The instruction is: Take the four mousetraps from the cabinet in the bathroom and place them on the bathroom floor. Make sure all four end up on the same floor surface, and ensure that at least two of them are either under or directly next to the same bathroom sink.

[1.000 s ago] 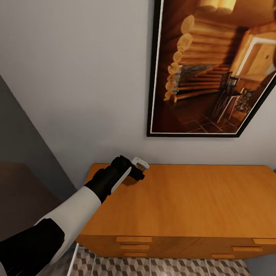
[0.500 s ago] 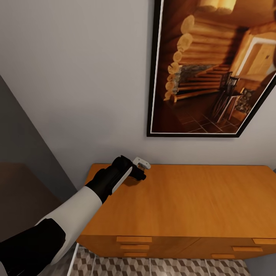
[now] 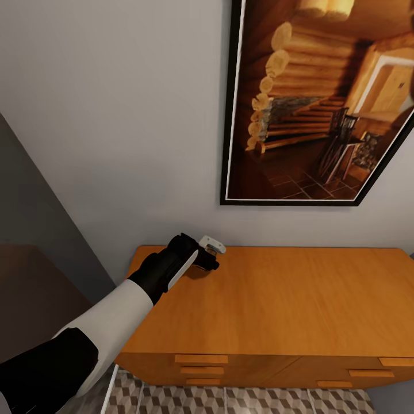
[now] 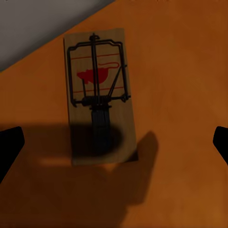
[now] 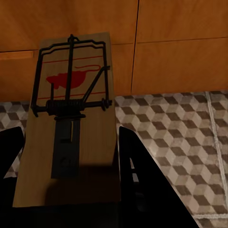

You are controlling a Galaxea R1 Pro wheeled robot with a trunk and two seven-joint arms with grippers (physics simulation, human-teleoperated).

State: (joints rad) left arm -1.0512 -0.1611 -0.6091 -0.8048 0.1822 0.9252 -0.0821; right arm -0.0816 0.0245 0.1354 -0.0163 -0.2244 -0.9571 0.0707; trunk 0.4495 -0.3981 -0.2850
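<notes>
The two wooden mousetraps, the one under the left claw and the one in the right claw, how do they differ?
The mousetrap on the orange wooden cabinet top lies flat and free, between the open left claw's fingers. The other mousetrap is gripped by the right claw, above the cube-patterned tiled floor. Both share a pale board, black wire and red mouse print.

Matt wooden mousetrap (image 4: 99, 97) with black wire lies on the smooth, satin wood cabinet top (image 3: 287, 299).

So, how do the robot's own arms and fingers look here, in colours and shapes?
The left arm is a round tube in bands: black upper part, white forearm, black wrist. The left gripper has a black body with a small white block on it. Both grippers' fingers render plain black; on the right gripper they are wedge-shaped. No cables or markings show.
</notes>
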